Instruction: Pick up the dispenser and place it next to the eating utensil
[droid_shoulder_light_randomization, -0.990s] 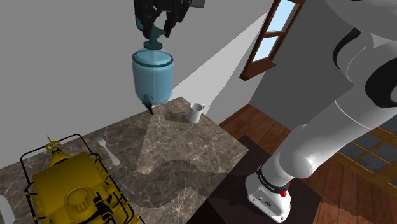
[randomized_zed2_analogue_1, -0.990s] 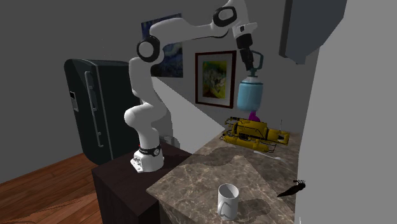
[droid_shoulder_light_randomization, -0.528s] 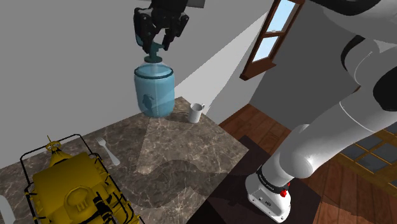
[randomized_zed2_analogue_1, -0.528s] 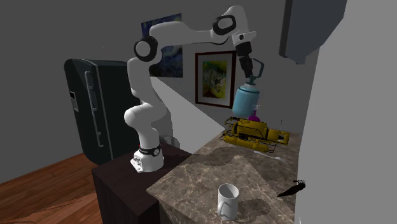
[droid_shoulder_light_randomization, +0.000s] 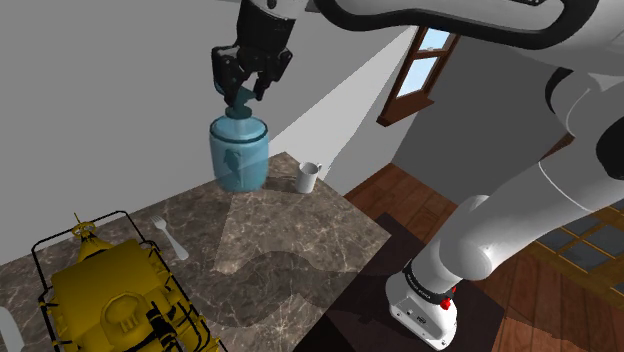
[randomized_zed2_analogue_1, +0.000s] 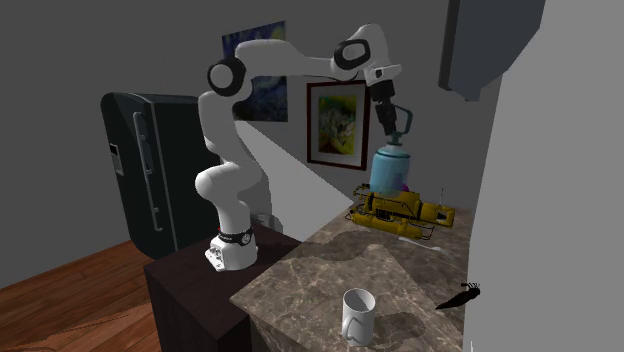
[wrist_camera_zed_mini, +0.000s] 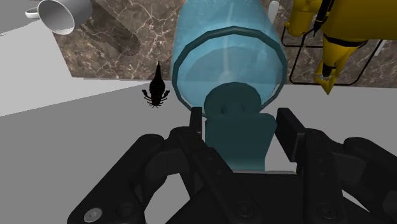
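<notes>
In the shoulder view we see the hand closed on the teal cap of the dispenser. The dispenser is a translucent blue jug that hangs upright beneath the hand, in the air over the far part of the marble surface. We take the yellow model submarine as our mark. It stands at that view's lower left with black wire rails around it, and the dispenser is well apart from it, up and to the view's right. A white fork lies on the surface just beside the submarine, on the side toward the dispenser. A white mug stands well apart from the submarine, near the surface's far corner. In the second exterior view the white arm bends over from its stand. The hand points down with the dispenser hanging right above the submarine; we cannot tell whether it is over the submarine or beyond it. The mug stands well apart from the submarine, and a small black figure sits on the grey wall. In the wrist view the hand has its two black fingers pressed against the cap from both sides. The yellow submarine and its wires lie near the dispenser, and the mug and the black figure lie on the dispenser's side away from the submarine.
</notes>
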